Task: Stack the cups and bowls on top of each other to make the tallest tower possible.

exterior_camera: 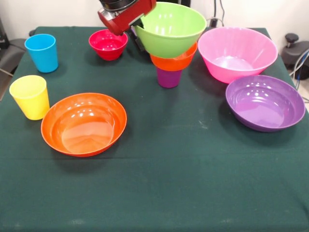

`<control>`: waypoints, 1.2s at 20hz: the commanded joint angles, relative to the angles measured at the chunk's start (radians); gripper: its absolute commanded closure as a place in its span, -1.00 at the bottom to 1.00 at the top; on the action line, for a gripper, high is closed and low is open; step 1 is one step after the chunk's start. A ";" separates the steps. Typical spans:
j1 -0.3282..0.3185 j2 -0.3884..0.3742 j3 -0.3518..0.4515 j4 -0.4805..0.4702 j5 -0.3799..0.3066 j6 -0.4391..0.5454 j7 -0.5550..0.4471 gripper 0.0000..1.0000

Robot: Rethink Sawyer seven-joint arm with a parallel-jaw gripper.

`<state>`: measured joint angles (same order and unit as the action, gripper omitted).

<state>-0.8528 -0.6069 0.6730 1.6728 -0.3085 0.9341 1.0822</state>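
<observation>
The tower [170,58] is standing upright at the back of the green table [159,183]: a purple cup [168,78] mouth-up, a small orange bowl [174,62] on it, and a green bowl [170,30] sitting tilted on top, its mouth opening upward. The red arm [126,14] is hanging at the green bowl's rim; I cannot tell whether the claw is gripping it.
</observation>
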 commanded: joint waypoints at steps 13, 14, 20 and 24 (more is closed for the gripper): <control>-0.023 -0.010 -0.038 0.163 -0.045 0.012 0.010 1.00; -0.026 -0.014 -0.038 0.176 -0.049 -0.003 0.015 1.00; -0.015 0.004 -0.044 0.175 -0.065 -0.030 0.028 1.00; -0.003 0.027 -0.045 0.166 -0.072 -0.058 0.037 1.00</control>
<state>-0.8824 -0.6155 0.6684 1.8035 -0.3114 0.9337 1.0822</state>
